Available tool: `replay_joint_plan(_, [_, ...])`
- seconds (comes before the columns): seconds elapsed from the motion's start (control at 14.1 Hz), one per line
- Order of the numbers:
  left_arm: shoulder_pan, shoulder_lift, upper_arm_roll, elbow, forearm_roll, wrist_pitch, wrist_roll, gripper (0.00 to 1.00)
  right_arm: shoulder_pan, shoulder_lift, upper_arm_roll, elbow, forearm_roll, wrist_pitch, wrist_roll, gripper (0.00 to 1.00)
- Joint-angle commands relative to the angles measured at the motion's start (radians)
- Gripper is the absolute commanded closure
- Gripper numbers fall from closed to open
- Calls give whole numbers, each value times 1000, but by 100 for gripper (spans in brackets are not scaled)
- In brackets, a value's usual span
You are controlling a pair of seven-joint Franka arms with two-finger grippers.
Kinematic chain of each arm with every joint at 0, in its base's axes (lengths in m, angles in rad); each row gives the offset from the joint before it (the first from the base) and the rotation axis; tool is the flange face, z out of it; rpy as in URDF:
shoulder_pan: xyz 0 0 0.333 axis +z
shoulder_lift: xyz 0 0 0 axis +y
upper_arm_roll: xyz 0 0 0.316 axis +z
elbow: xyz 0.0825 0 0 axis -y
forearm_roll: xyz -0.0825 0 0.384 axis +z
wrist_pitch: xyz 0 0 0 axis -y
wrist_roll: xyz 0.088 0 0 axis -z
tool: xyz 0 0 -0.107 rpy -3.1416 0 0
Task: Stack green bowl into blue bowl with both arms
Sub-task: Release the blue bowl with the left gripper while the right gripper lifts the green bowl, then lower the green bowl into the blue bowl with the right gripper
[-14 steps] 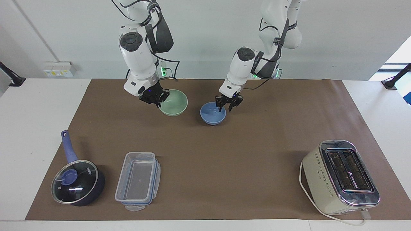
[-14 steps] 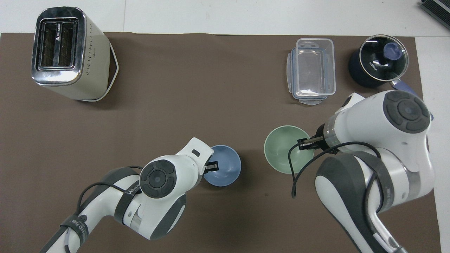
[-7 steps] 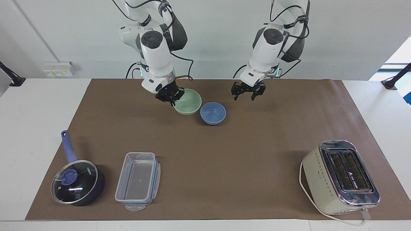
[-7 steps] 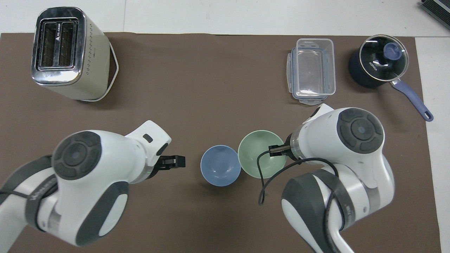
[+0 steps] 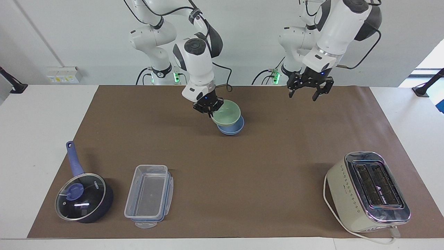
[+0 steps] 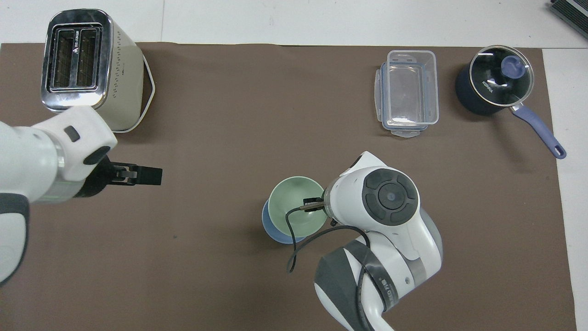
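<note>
My right gripper (image 5: pixel 209 111) is shut on the rim of the green bowl (image 5: pixel 227 111) and holds it slightly tilted right over the blue bowl (image 5: pixel 232 130). The green bowl covers most of the blue bowl; I cannot tell whether they touch. In the overhead view the green bowl (image 6: pixel 294 204) hides all but an edge of the blue bowl (image 6: pixel 272 230), with the right gripper (image 6: pixel 313 204) at its rim. My left gripper (image 5: pixel 304 95) is open and empty, raised over the mat toward the left arm's end, and also shows in the overhead view (image 6: pixel 154 176).
A cream toaster (image 5: pixel 367 191) stands far from the robots at the left arm's end. A clear plastic container (image 5: pixel 149 196) and a dark blue lidded saucepan (image 5: pixel 83 196) stand far from the robots at the right arm's end.
My right gripper has carried the green bowl sideways from beside the blue bowl to over it. My left gripper let go of the blue bowl, rose and drew away toward its own end.
</note>
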Motion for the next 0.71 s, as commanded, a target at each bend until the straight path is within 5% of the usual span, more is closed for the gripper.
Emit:
replay_joint_plan(0.0, [77, 90, -10, 188, 17, -132, 95, 0, 39, 21, -2, -2, 16, 27, 28, 100])
replay_joint_plan(0.36, [122, 176, -8, 360, 20, -329, 115, 0, 53, 57, -2, -7, 15, 69, 42, 100])
replay_joint_plan(0.64, [122, 171, -8, 365, 93, -335, 190, 0, 52, 72, -4, -28, 15, 98, 37, 100])
